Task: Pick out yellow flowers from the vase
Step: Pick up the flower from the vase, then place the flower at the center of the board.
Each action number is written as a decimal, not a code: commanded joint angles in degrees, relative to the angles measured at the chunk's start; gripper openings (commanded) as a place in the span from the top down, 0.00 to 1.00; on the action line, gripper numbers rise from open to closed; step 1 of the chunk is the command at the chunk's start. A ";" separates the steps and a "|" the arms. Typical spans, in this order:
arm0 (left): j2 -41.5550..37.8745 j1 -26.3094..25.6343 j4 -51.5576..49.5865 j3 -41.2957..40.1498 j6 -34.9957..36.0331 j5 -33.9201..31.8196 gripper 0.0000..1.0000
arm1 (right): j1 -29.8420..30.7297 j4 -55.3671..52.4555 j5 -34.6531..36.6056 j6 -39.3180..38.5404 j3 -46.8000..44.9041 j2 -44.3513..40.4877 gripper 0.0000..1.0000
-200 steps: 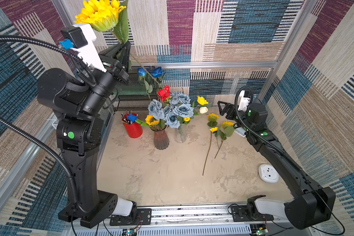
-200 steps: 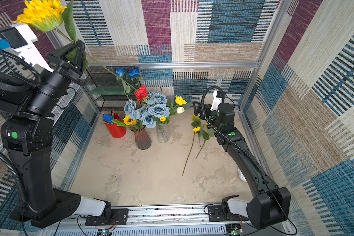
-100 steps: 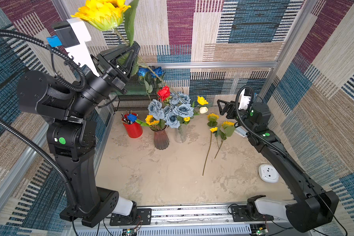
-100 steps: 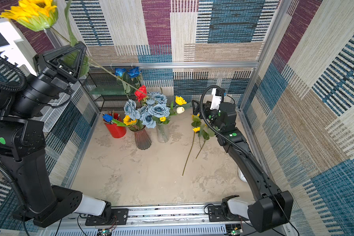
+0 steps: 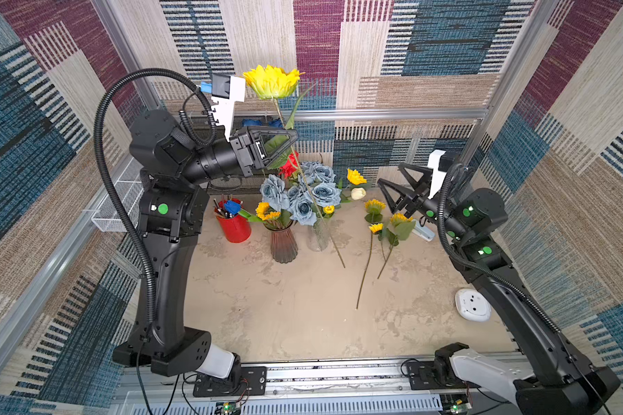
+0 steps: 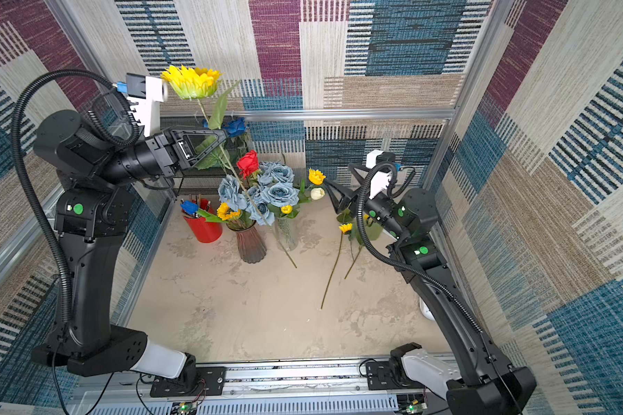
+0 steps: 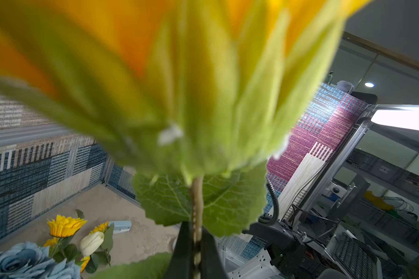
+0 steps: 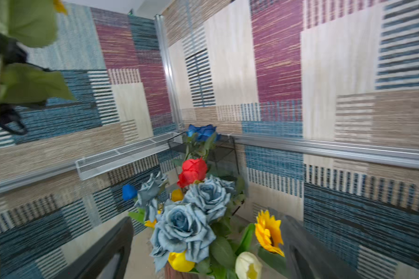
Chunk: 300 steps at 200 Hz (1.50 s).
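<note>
My left gripper (image 5: 291,138) (image 6: 225,138) (image 7: 196,253) is shut on the stem of a large yellow sunflower (image 5: 272,82) (image 6: 191,82) (image 7: 155,72), held high above the vases. Its long stem slants down, ending by the table just right of the clear vase (image 5: 319,235). A small sunflower (image 5: 267,212) sits in the brown ribbed vase (image 5: 283,244). A yellow tulip bud (image 5: 328,209) and another sunflower (image 5: 355,176) (image 8: 269,232) stand among grey-blue roses. Three small sunflowers (image 5: 374,206) lie on the table. My right gripper (image 5: 389,174) (image 8: 203,253) is open, facing the bouquet, holding nothing.
A red cup of pens (image 5: 232,224) stands left of the vases. A black wire rack (image 6: 195,172) with bright blue roses (image 6: 236,125) is behind. A white mesh tray (image 5: 116,201) hangs on the left wall. A white round device (image 5: 472,304) lies at the right.
My left arm has swung the big sunflower rightward and downward from the upper left corner toward the middle. The right arm has risen and turned its gripper.
</note>
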 commanded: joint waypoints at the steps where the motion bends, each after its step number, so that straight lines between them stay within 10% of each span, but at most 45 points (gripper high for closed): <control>1: -1.14 -0.23 -2.39 -4.17 6.34 2.15 1.00 | 1.05 -3.11 -13.40 -2.16 3.34 2.77 0.04; 105: 0.91 -7.66 -8.43 -13.03 20.85 -7.53 1.00 | 15.35 -16.50 -24.95 -5.05 17.25 19.83 0.02; 162: 2.00 -9.17 -9.29 -12.22 22.45 -8.37 1.00 | 15.45 -17.71 -25.24 -4.82 18.50 21.98 0.29; 240: 2.68 -9.40 -10.22 -12.73 23.58 -9.52 1.00 | 14.75 -17.41 -27.64 -4.82 19.84 23.35 1.00; 267: 2.88 -9.36 -10.13 -12.56 23.63 -9.36 1.00 | 13.86 -14.89 -28.12 -3.10 19.21 22.88 1.00; 300: 2.53 -9.32 -8.53 -13.39 23.34 -10.50 0.46 | 12.41 -11.03 -27.59 -0.52 17.61 21.42 1.00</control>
